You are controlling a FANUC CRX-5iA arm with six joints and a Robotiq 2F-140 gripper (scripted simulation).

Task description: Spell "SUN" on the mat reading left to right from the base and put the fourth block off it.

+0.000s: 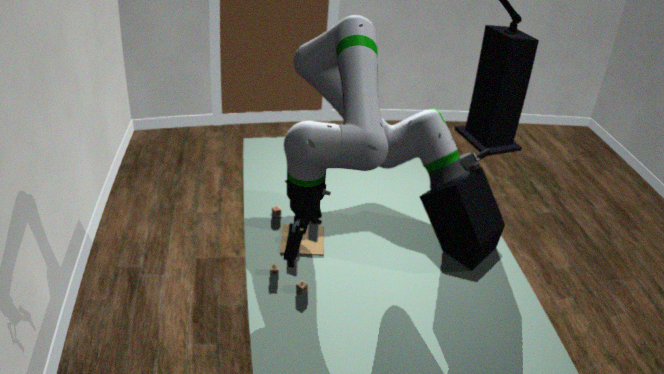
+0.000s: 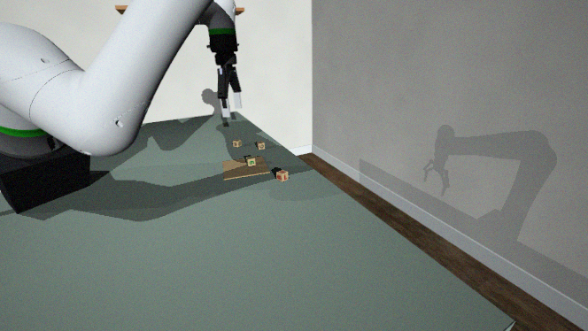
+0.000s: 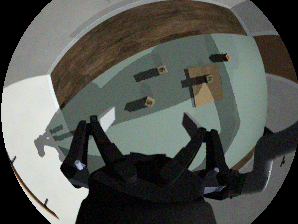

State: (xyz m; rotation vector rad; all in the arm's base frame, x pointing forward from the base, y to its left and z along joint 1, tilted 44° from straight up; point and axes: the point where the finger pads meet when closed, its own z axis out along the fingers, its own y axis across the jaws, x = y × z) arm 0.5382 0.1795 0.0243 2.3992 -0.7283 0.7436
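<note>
The tan mat [image 1: 316, 250] [image 2: 235, 172] [image 3: 202, 96] lies flat on the table. A block with green letters [image 2: 251, 162] [image 3: 209, 78] stands on it; the gripper hides it in the top view. A block with red letters [image 1: 276, 211] [image 2: 282, 175] [image 3: 227, 57] stands off the mat, beyond its corner. Two wooden blocks stand off the mat's other side: one [image 1: 274, 269] [image 2: 260, 145] [image 3: 161, 70] closer to the table edge, the other [image 1: 301, 286] [image 2: 236, 143] [image 3: 149, 102] with what looks like an S on top. The other top letters are too small to read surely. My gripper [image 1: 303, 248] [image 2: 231, 110] [image 3: 148, 115] is wide open and empty, high above the table.
The pale green table [image 1: 375, 260] [image 2: 266, 248] [image 3: 247, 110] carries the blocks and mat. Its long edge runs near the red-lettered block, with wooden floor [image 1: 175, 210] [image 2: 376, 201] [image 3: 120, 42] beyond. The black robot base [image 1: 465, 220] [image 2: 49, 181] stands across the table from the blocks.
</note>
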